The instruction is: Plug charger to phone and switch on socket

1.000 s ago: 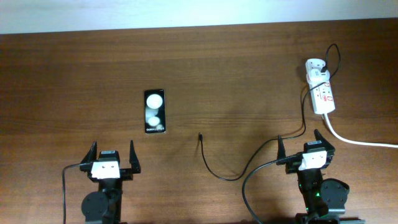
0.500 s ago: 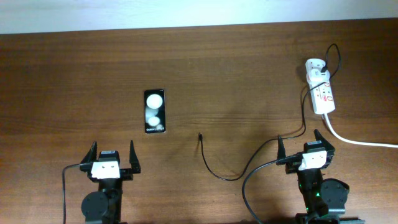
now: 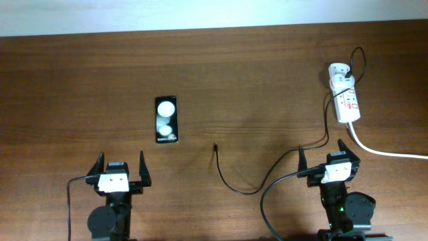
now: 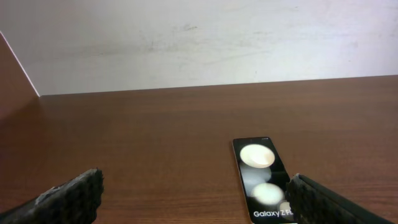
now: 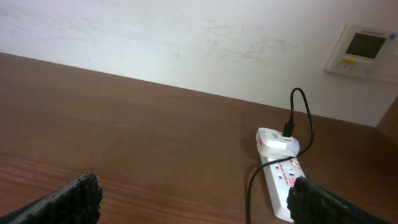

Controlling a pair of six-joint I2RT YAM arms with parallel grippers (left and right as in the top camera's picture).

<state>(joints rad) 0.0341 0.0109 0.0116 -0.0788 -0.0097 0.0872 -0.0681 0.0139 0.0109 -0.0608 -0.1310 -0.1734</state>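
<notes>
Still nothing had moved in the last second, so the task stood unstarted.
I held both arms parked at the near edge, left pincer (image 3: 121, 167) and right pincer (image 3: 324, 159) spread wide and empty. The phone (image 3: 166, 120) lay flat ahead of the left arm, the charger (image 3: 217, 152) ended loose between the arms, and the socket (image 3: 346, 100) sat far right. Bare surface (image 3: 267, 67) gave ample room around each.

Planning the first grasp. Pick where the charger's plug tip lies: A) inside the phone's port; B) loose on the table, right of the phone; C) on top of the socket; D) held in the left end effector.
B: the overhead view shows the charger's plug tip on the bare table, apart from the phone.
</notes>
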